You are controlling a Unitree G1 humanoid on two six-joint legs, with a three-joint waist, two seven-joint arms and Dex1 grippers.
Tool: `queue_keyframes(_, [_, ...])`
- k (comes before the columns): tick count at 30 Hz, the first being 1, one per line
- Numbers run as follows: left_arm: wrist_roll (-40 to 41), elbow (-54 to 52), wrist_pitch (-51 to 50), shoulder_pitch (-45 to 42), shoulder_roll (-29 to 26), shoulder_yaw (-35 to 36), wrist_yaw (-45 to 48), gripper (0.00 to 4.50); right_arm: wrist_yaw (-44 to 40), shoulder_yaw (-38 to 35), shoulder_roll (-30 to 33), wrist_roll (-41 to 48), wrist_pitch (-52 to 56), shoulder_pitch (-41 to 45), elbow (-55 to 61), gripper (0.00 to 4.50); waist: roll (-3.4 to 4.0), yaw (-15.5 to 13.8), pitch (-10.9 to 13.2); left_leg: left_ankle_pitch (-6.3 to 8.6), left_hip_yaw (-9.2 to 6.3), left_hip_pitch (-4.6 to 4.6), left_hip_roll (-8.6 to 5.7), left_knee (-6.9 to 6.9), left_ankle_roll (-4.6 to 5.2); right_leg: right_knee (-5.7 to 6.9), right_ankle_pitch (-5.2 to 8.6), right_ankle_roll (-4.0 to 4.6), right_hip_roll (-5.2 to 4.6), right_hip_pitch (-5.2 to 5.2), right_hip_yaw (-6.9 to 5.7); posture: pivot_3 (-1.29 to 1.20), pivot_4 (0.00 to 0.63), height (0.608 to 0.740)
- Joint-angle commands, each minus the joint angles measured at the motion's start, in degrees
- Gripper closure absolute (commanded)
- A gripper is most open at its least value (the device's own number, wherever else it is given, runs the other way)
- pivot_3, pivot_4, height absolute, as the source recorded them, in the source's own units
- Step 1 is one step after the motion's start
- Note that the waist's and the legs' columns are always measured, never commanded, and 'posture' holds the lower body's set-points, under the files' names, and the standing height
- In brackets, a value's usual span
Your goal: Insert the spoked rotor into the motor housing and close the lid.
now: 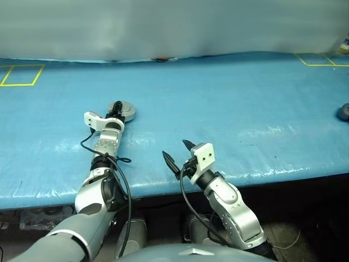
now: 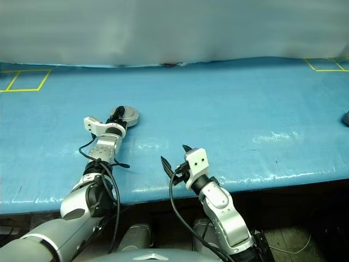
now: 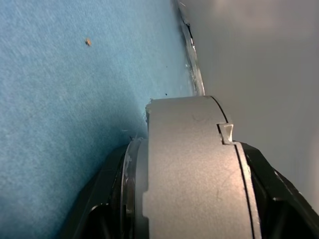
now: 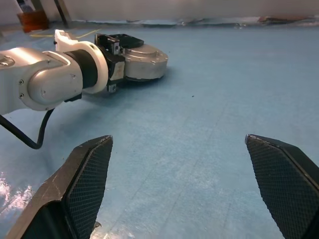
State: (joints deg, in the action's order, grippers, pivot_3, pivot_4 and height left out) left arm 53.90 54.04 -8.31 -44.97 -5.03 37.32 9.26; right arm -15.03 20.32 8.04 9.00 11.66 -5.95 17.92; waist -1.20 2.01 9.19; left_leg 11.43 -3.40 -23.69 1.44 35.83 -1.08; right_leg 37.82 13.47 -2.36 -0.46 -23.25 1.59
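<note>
My left end effector (image 1: 116, 109) is opening around the closed motor housing (image 1: 126, 112), far left on the blue tabletop (image 1: 234, 109); the right end effector (image 1: 177, 154) hangs released at the near edge. I judge a jerky withdrawal could drag the housing or pop its lid (image 4: 144, 51).

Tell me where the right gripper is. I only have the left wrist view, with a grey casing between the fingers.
Observer: The right gripper hangs at the near edge of the table, jaws wide open, holding nothing.
Operator: Report the lid.
Observer: The lid lies shut on the motor housing, and one finger of the left gripper reaches across its top.
Operator: Check the table's right end.
Observer: A small dark object sits there, well away from both arms.
</note>
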Motion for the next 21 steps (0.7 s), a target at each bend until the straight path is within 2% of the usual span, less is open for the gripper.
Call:
queue_keyframes(1, [-1.42, 0.14, 0.68, 0.75, -0.95, 1.32, -2.13, 1.13, -0.47, 0.45, -0.58, -1.23, -2.13, 0.16, 0.64, 0.0, 0.03, 0.12, -0.02, 0.0, 0.0, 0.07, 0.0, 0.0, 0.0, 0.0, 0.0, 0.0, 0.0, 0.07, 0.0, 0.0, 0.15, 0.74])
queue_keyframes(4, [-1.6, -1.5, -0.2, 2.11, -0.67, 1.24, -2.63, 0.15, -0.72, 0.28, -0.98, -1.3, -2.34, 0.18, 0.31, 0.0, 0.05, 0.36, -0.03, 0.0, 0.0, 0.4, 0.03, 0.0, 0.0, -0.01, 0.02, 0.03, 0.01, 0.41, 0.0, 0.0, 0.15, 0.74])
queue_keyframes(5, [-1.65, -2.04, -0.47, 2.52, -0.56, 1.2, -2.72, 0.03, -0.8, 0.24, -1.07, -1.37, -2.43, 0.18, 0.21, 0.0, 0.05, 0.52, -0.03, 0.01, 0.01, 0.5, 0.04, -0.01, -0.01, -0.01, 0.06, 0.1, 0.01, 0.49, 0.0, 0.0, 0.15, 0.74])
queue_keyframes(10, [-1.91, -6.79, -3.19, 5.71, 0.58, 0.81, -3.94, 0.03, -1.23, -0.01, -1.69, -1.43, -2.62, 0.28, -0.23, 0.0, 0.04, 1.1, -0.07, 0.01, 0.08, 0.82, 0.06, -0.07, -0.01, -0.01, 0.2, 0.34, 0.0, 0.74, 0.06, 0.0, 0.15, 0.74])
queue_keyframes(15, [-1.45, -15.41, -7.86, 12.04, 2.4, 0.39, -7.14, 0.03, -1.56, -0.58, -2.4, -1.31, -2.71, 0.09, -0.48, 0.0, 0.05, 1.42, -0.12, 0.02, 0.25, 1.01, 0.05, -0.32, -0.02, -0.03, 0.08, 0.14, -0.01, 0.73, 0.3, 0.0, 0.15, 0.74])
queue_keyframes(21, [0.3, -26.8, -14.06, 19.74, 4.55, 0.0, -11.14, 0.03, -2.03, -0.63, -2.57, -1.33, -2.6, 0.07, -0.53, 0.0, 0.2, 1.61, -0.3, 0.03, 0.46, 1.17, 0.08, -0.43, -0.03, -0.03, 0.17, 0.28, 0.03, 0.72, 0.56, 0.0, 0.15, 0.74])
